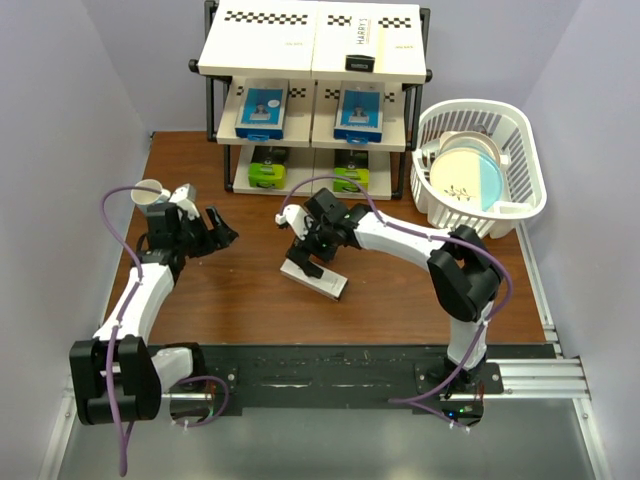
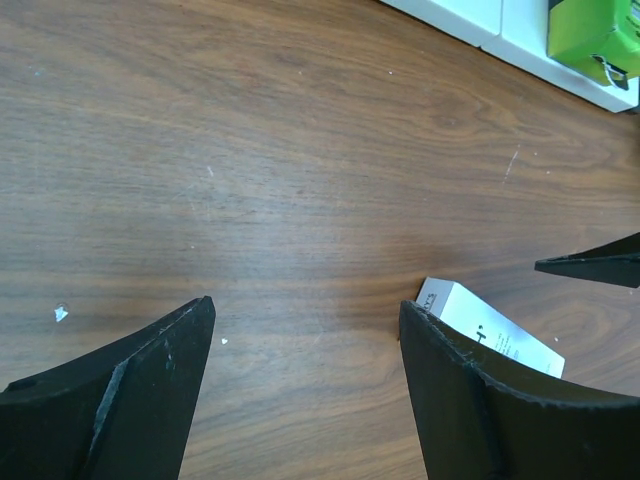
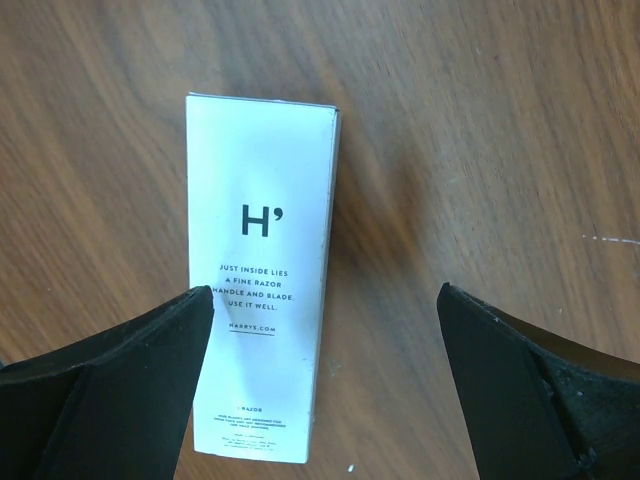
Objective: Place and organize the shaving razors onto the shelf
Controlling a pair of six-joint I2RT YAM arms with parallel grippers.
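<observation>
At the far left, our left gripper (image 1: 222, 228) hangs over a bare stretch of the dark wooden table (image 1: 230, 290). Its black jaws are spread fairly wide and nothing is held between them. Its wrist view shows only wood grain in the gap.

Near the middle of the table a long flat white cardboard razor box (image 3: 262, 270) lies face up. It is printed with a black "H'" and sits askew, in front of the shelf and apart from it. Our right gripper (image 3: 325, 292) is directly above it with the jaws parted as wide as they go, gripping nothing. In the wrist view, one finger overlaps the box's long left edge and the other is over bare wood, off to the side. We cannot tell whether the fingertips touch the table.

Behind stands the three-tier shelf of black metal frame and cream boards with checkerboard strips (image 1: 265, 45). On its top tier, right of centre, lies a second long white box marked HARRY'S (image 1: 361, 40). The middle tier holds the left blue-and-white box (image 1: 264, 110) and the right blue-and-white box (image 1: 358, 113), side by side. The bottom tier holds the left black box with lime-green end (image 1: 268, 170) and the right black box with lime-green end (image 1: 351, 176).

Just beside the shelf on the right sits a white slatted plastic basket (image 1: 470, 104). A round white-and-blue plate (image 1: 470, 178) leans inside it.
</observation>
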